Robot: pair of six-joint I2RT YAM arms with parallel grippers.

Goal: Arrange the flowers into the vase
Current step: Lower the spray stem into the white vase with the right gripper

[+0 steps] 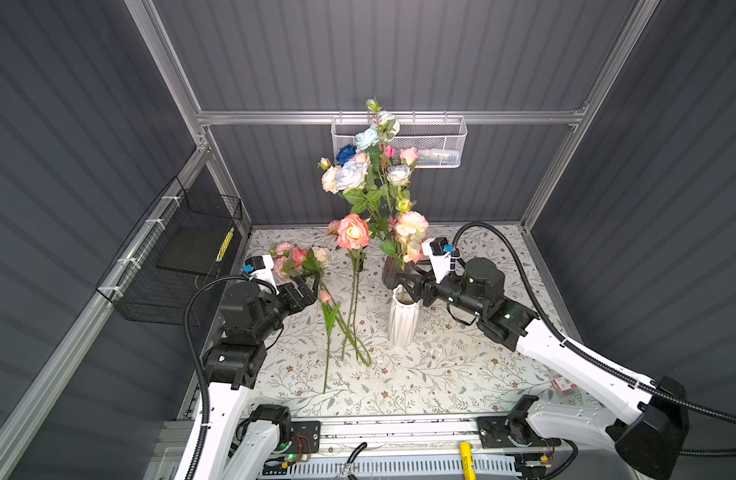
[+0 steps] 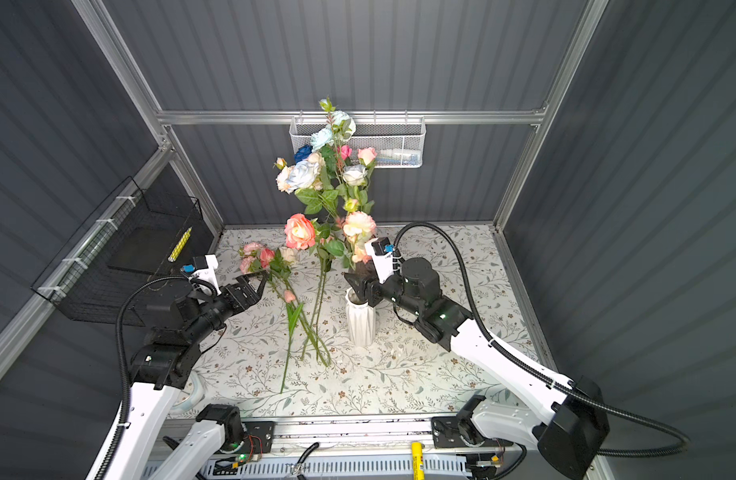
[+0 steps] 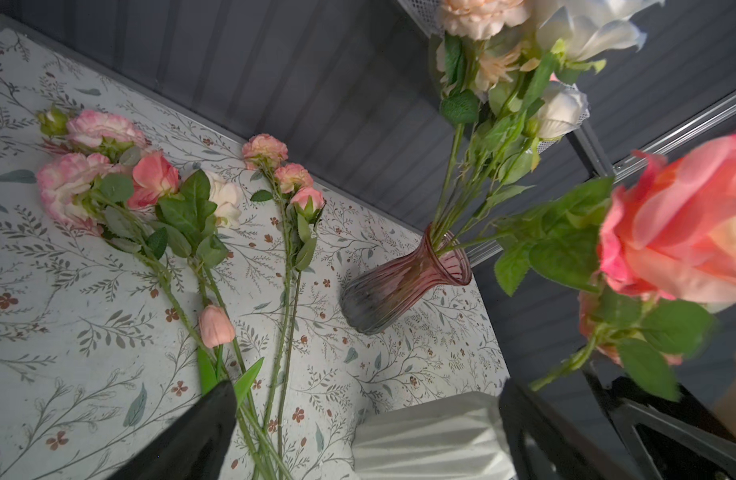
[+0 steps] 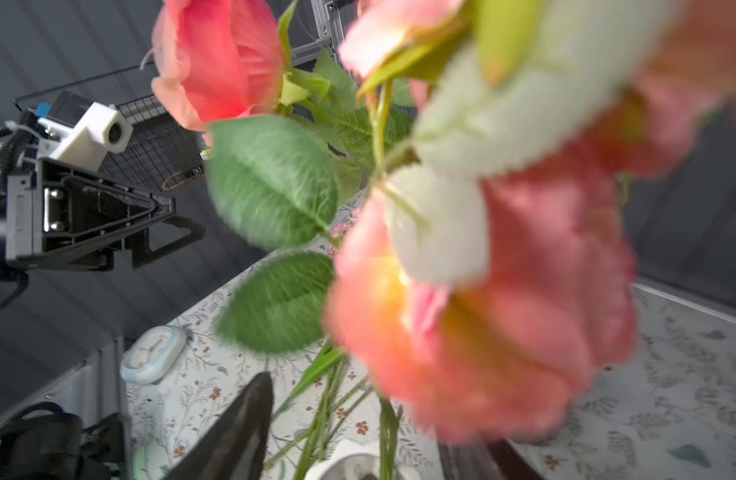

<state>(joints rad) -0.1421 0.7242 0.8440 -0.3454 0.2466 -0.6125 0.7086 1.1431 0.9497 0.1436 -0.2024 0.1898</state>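
A white mesh basket [image 1: 441, 141] hangs on the back wall and a black wire basket [image 1: 179, 257] on the left wall. A clock [image 4: 154, 353] lies at the front left corner of the table [image 1: 461, 374]. At the back a glass vase [image 3: 399, 286] holds a tall bunch [image 1: 370, 166] of blue, cream and pink heads, and it stands just behind the white vase [image 1: 401, 324]. Heads and leaves of a rose spray [image 1: 353, 231] crowd the right wrist view and hide one side of the right jaws.

Loose flowers [image 3: 171, 208] lie on the table left of the white vase: a pink cluster [image 1: 293, 259], a tulip [image 1: 325, 296] and a thin sprig [image 3: 291, 178], their stems crossing. The left gripper [image 1: 315, 286] hovers just beside the cluster, with its jaws spread wide and nothing between them. The right gripper [image 1: 401, 287] sits at the white vase's mouth with its jaws spread. The rose spray rises from there. Its stem drops into the mouth between the jaws, clear of the one jaw that shows.
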